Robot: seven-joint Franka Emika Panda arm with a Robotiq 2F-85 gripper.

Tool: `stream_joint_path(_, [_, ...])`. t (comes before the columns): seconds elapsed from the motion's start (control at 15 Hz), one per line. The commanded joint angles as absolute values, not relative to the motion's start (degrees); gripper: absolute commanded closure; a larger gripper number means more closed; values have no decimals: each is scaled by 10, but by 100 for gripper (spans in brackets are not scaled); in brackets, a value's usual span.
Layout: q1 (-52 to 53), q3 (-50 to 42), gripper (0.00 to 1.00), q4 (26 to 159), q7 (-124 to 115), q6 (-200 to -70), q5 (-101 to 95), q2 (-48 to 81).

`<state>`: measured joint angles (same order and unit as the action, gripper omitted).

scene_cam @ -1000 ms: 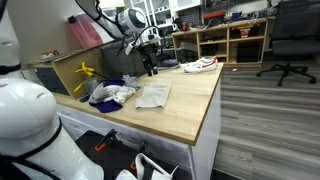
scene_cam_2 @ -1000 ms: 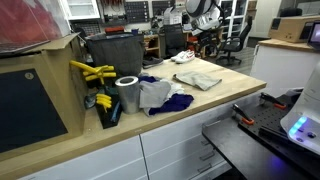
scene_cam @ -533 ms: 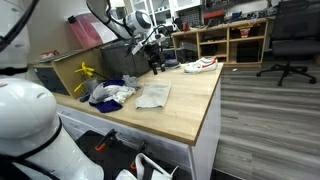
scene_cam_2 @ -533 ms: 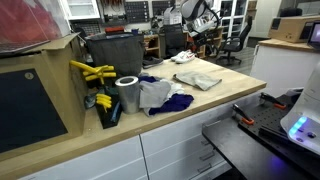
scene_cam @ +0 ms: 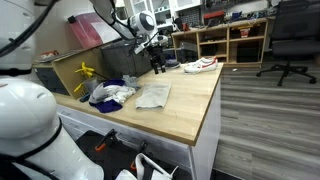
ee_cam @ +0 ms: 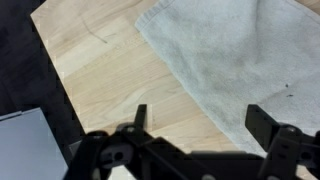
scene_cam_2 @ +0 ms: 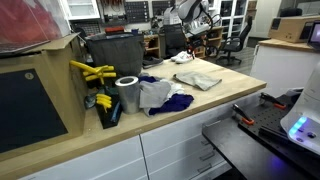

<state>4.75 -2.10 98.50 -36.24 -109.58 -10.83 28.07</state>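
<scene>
My gripper (scene_cam: 156,63) hangs open above the far part of the wooden table (scene_cam: 190,110), with nothing between its fingers. In the wrist view the gripper (ee_cam: 200,125) looks down on a grey towel (ee_cam: 235,55), whose edge runs beneath the jaws; one fingertip (ee_cam: 140,113) is over bare wood, the other over the towel. The towel (scene_cam: 153,96) lies flat mid-table in both exterior views (scene_cam_2: 199,78). A white and red shoe (scene_cam: 200,65) rests near the far table edge, just beyond the gripper.
A pile of white and blue cloths (scene_cam: 108,93) lies beside the towel. A grey roll (scene_cam_2: 127,94), yellow tools (scene_cam_2: 90,72) and a dark bin (scene_cam_2: 115,52) stand along one side. Shelves (scene_cam: 235,40) and an office chair (scene_cam: 290,45) are behind.
The arm has shifted a little toward the far end of the table, closer to the shoe. The jaws have stayed open.
</scene>
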Motion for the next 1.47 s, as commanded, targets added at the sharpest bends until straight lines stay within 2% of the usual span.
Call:
stream_joint_path(0.0, [55,-31,0,982,-361,-1093,-93,284])
stream_joint_path(0.67, [54,-32,0,982,-344,-1091,-94,284])
stream_joint_path(1.27, [66,-12,0,976,-195,-1189,-120,336])
stream_joint_path(1.33, [68,-9,25,975,-172,-1199,-123,343])
stream_joint_path(1.4, [69,-8,26,974,-158,-1210,-124,351])
